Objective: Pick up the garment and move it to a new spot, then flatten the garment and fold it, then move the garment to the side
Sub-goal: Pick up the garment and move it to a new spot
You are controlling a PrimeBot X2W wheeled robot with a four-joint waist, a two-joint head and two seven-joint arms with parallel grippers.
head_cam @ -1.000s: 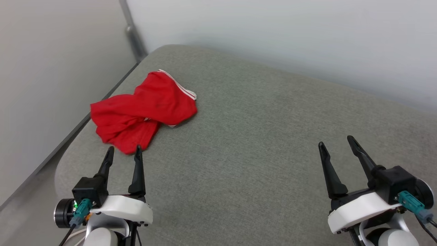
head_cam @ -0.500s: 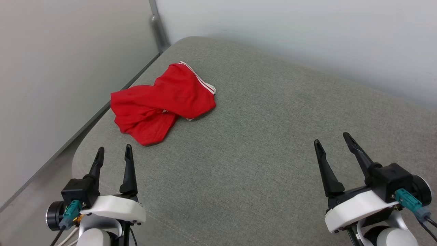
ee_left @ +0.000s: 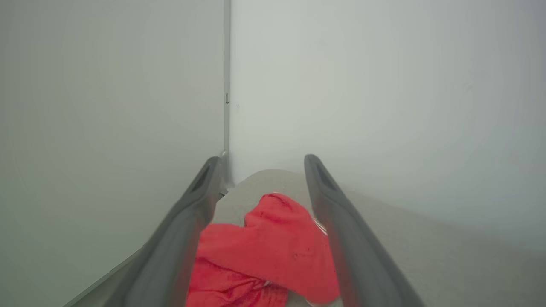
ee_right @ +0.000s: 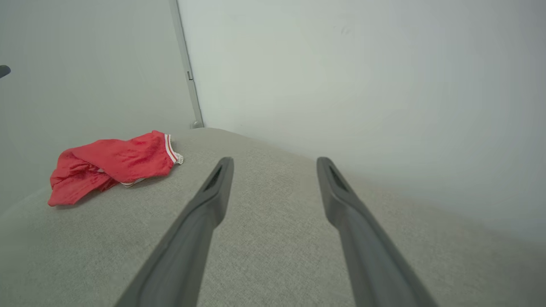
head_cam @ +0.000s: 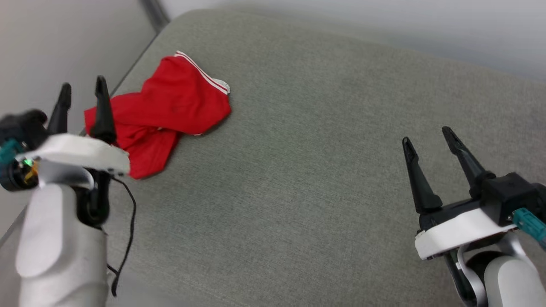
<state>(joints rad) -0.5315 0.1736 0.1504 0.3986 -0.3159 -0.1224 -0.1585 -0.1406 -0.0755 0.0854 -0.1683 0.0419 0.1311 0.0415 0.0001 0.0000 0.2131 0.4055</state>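
The garment (head_cam: 166, 113) is a crumpled bright red heap with white stripe trim, lying near the far left corner of a grey-green fabric surface (head_cam: 298, 170). My left gripper (head_cam: 83, 85) is raised at the left, open and empty, its fingers in front of the garment's left edge. In the left wrist view the garment (ee_left: 264, 256) shows between and below the open left gripper (ee_left: 260, 160), apart from it. My right gripper (head_cam: 431, 134) stands open and empty at the right, far from the garment. The right wrist view has the garment (ee_right: 111, 164) at the left and the open right gripper (ee_right: 275, 160).
Pale walls (head_cam: 51, 51) close in on the left and the back, meeting at a grey corner strip (ee_right: 185, 72). The surface's rounded left edge (head_cam: 128, 76) runs close beside the garment. A black cable (head_cam: 128, 221) hangs from my left arm.
The head camera has shifted, so the whole picture moved. My left arm has risen and come forward beside the garment. The garment lies as before. Both grippers stay open.
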